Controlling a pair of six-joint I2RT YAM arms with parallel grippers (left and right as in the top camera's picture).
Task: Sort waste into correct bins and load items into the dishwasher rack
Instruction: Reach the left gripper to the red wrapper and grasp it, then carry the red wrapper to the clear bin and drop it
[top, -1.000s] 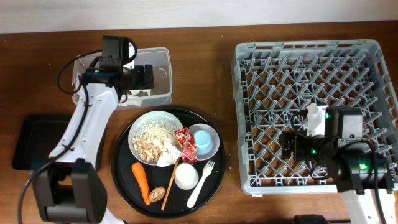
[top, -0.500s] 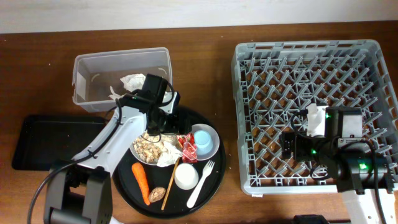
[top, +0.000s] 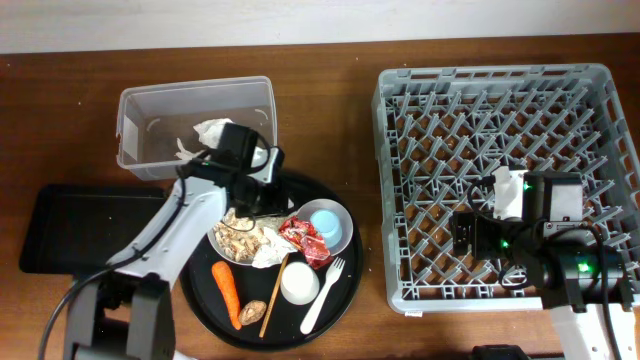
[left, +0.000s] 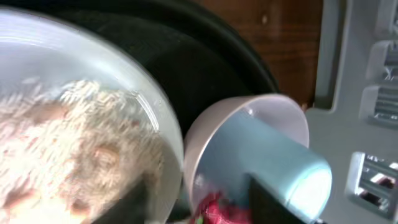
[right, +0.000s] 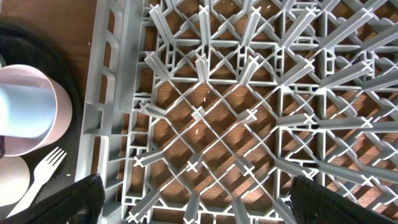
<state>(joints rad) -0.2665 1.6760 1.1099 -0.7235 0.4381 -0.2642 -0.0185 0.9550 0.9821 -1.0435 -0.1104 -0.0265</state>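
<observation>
The left arm (top: 175, 215) is swinging off the clear tub (top: 160, 135) by the table's (top: 330, 60) far left corner and coming out over the round black tray (top: 205, 290). Its left gripper (top: 268, 196) is now hanging at the far rim of the wide bowl (top: 215, 240) and edging slightly back toward the left edge. With the arm gone, a crumpled napkin (top: 212, 131) is showing inside the tub, and the red wrapper (top: 306, 238) is slumping flatter, spreading toward the near edge against the small bowl (top: 343, 232).
</observation>
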